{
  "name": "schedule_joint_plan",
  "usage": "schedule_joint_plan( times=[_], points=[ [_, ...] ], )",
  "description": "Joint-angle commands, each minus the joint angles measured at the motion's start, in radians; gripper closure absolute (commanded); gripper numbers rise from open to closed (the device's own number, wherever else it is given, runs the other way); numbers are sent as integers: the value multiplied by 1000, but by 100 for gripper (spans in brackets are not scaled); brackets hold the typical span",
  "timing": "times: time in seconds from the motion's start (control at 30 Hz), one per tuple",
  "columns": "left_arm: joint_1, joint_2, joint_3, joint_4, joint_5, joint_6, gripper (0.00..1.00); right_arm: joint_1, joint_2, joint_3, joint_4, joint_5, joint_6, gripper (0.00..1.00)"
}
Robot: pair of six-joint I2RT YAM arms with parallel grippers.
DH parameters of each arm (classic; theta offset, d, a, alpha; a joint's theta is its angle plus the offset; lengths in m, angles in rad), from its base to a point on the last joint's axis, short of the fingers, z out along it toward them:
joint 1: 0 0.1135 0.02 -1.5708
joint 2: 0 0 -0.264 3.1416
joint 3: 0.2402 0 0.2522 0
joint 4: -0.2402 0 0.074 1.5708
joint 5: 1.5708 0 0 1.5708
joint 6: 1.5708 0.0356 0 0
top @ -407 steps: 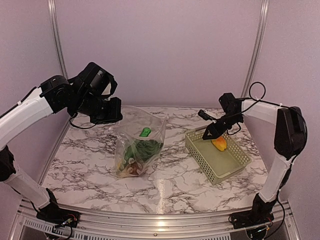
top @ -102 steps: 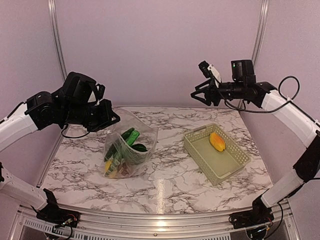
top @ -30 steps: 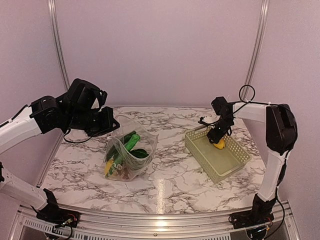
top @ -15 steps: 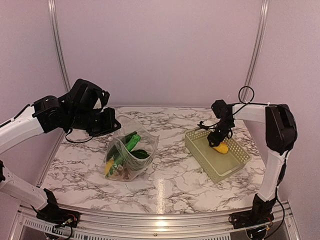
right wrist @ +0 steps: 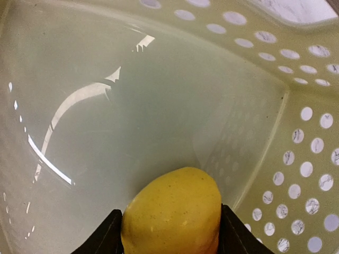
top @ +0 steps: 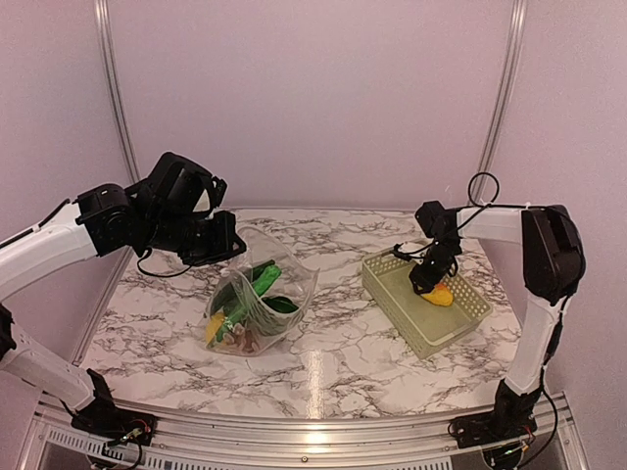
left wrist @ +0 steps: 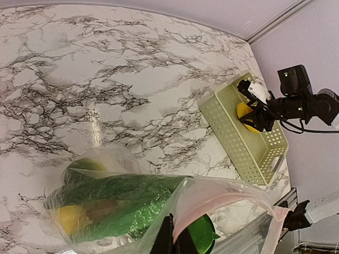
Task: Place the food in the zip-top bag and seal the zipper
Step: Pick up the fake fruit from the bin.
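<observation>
Top external view: the left gripper (top: 223, 242) has its jaws pressed together on the rim of the zip-top bag (top: 257, 299), holding the mouth up and open towards the right. The bag stands left of centre on the marble table (top: 333, 343) with green and yellow food already inside. Well apart, at the right, the right gripper (top: 432, 278) reaches down into the pale green basket (top: 460, 328), onto the orange-yellow piece (top: 442, 294). I judge the step to be picking up this last item from the basket.

Left wrist view: the dark fingers (left wrist: 165, 241) pinch the clear plastic just beside the pink-tinted zipper strip (left wrist: 228, 191), which is unsealed. A leafy vegetable (left wrist: 114, 203) and a yellow fruit (left wrist: 71, 219) lie in the bag below. Bare marble lies between bag and basket, so the carry path looks free.

Right wrist view: both jaws sit against the flanks of the orange-yellow piece, pinching it. It lies low in the basket, near a corner of the perforated walls; whether it has left the floor I cannot tell.

The next move seems to call for a straight lift above the basket rim before swinging left, then a drop into the held-open mouth. The near wall leaves little sideways room.
</observation>
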Motion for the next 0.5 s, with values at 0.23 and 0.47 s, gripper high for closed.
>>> schedule_joint_plan(
  times=[0.23,0.47],
  points=[
    [6,-9,27,-12,-13,25,100,14,-84,115,-88,-205,9,62],
    [11,-1,29,-21,-6,34,100,28,-151,315,-167,-538,26,72]
  ],
)
